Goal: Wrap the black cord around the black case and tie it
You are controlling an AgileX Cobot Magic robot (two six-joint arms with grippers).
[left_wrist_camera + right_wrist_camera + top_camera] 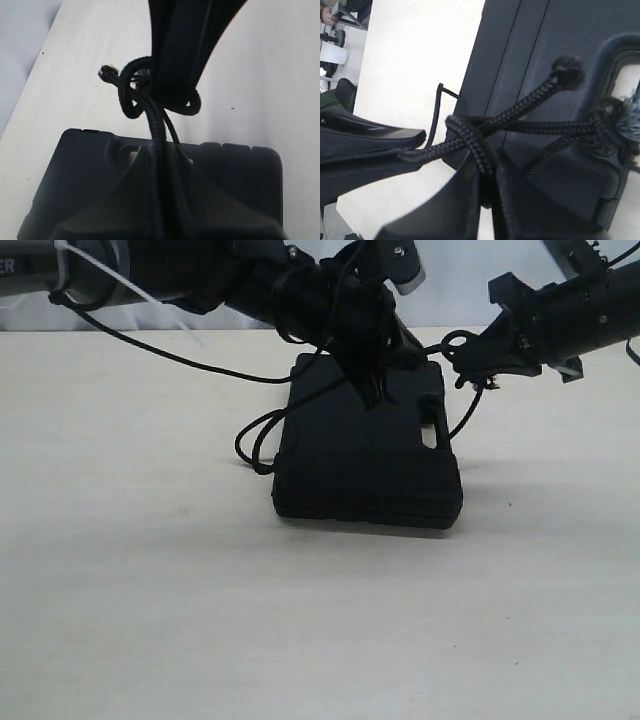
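Exterior view: our left tool (pixel 375 390) and right tool (pixel 465 356) pinch the black cord (pixel 527 99) above the black case (pixel 365 465), near its 12 o'clock edge; uneven pulling could slip what looks like a loose knot.

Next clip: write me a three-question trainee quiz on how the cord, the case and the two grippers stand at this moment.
1. True or false: the black case stands upright on one edge on the table.
2. The right gripper is shut on: A) the case's handle slot, B) the black cord, C) nothing.
3. Fill in: the left gripper reaches over the ____ and also clamps the cord.
Key: 1 false, it lies flat; 2 B; 3 case.
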